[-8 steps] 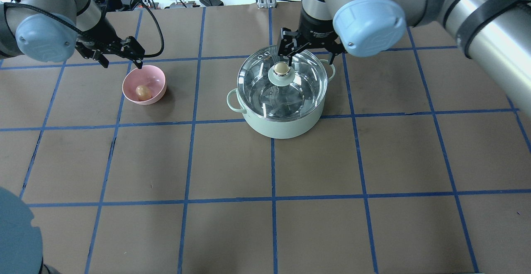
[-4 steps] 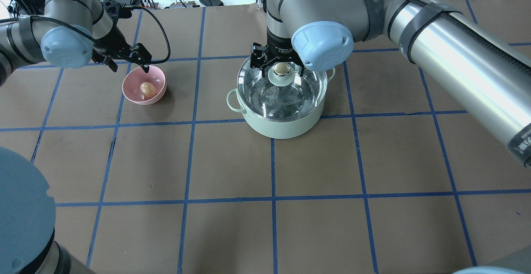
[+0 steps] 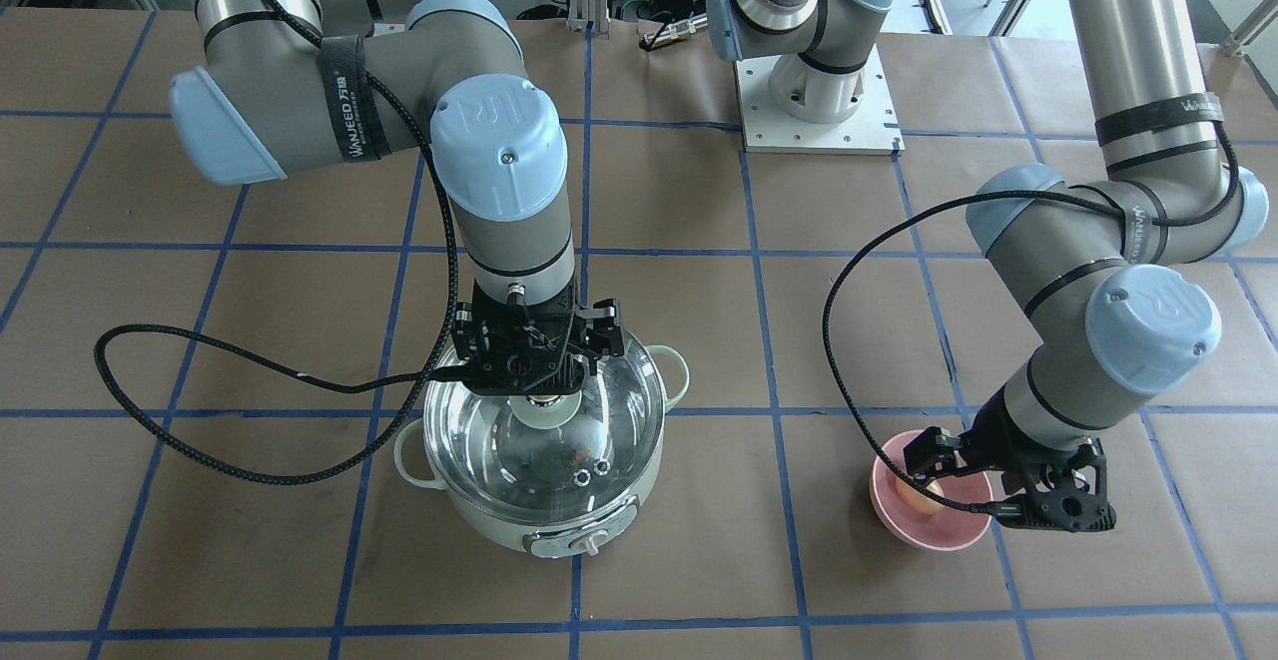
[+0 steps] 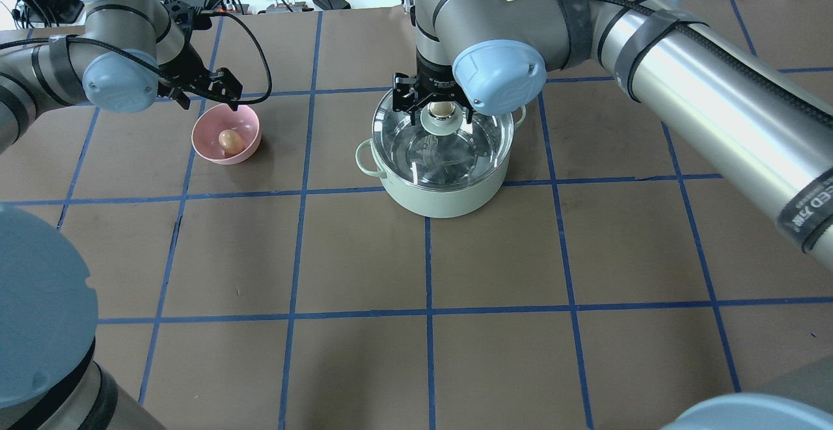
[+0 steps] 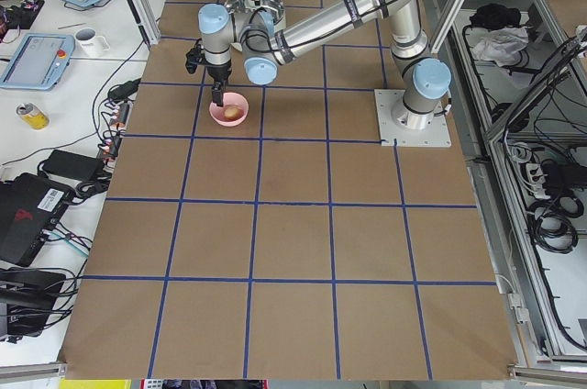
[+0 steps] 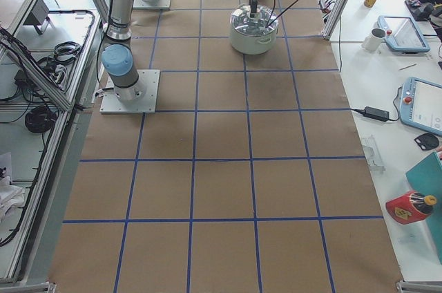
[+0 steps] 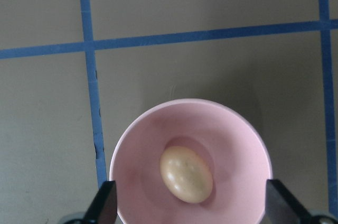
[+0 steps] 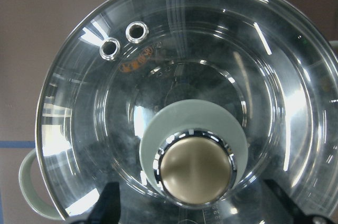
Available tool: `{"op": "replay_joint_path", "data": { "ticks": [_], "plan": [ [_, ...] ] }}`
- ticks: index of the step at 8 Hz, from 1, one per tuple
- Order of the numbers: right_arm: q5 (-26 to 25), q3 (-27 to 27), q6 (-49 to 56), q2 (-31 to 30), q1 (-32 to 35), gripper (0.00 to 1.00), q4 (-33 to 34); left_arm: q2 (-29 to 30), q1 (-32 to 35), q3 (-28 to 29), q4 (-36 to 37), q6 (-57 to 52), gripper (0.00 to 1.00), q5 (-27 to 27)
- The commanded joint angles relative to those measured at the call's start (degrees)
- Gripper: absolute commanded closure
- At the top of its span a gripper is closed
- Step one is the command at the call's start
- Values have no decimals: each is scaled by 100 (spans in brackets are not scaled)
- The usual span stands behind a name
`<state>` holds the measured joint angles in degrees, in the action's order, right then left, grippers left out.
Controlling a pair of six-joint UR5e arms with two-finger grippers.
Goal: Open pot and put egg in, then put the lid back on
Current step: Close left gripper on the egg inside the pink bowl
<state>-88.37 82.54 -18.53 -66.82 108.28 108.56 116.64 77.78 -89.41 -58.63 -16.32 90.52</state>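
- A brown worktop (image 4: 416,352) taped into squares with blue lines is filling the scene, with cables and equipment lying beyond its far edge.
- The pot (image 4: 442,199), pale mint green, is standing near the middle of the worktop, its front panel and small dial (image 3: 596,542) facing away from the robot.
- The lid (image 4: 485,137) is sitting closed on the pot, level on the rim, with its two metal-ringed holes (image 8: 136,31) showing through the glass in the right wrist view.
- The right hand (image 4: 438,106) is hanging straight down over the lid, its fingers spread apart on either side of the knob (image 8: 195,168). They are not pressing it, and a gap is showing on both sides in the wrist view.
- The egg (image 7: 186,174) is lying in the bottom of the pink bowl (image 7: 237,145), which is standing well apart from the pot on the robot's left.
- The left hand (image 4: 205,95) is hovering above the far rim of the bowl, pointing down. Its fingers are wide apart and gripping nothing, and the wrist view is showing them framing the bowl, with the egg between them below.
- A black cable (image 3: 200,410) is looping across the worktop from the right wrist.
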Motion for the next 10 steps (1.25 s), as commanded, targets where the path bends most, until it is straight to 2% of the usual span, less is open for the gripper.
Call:
{"op": "replay_joint_path", "data": {
  "ticks": [1,4,10],
  "plan": [
    [4,-10,25,72,9,23,60,200,0,-23,255,319,0,-60],
    [13,-18,43,125,-8,21,191,455,0,-67,255,1004,0,-122],
    [-13,-36,34,133,-105,19,385,605,0,-173,282,1087,0,-113]
  ]
}}
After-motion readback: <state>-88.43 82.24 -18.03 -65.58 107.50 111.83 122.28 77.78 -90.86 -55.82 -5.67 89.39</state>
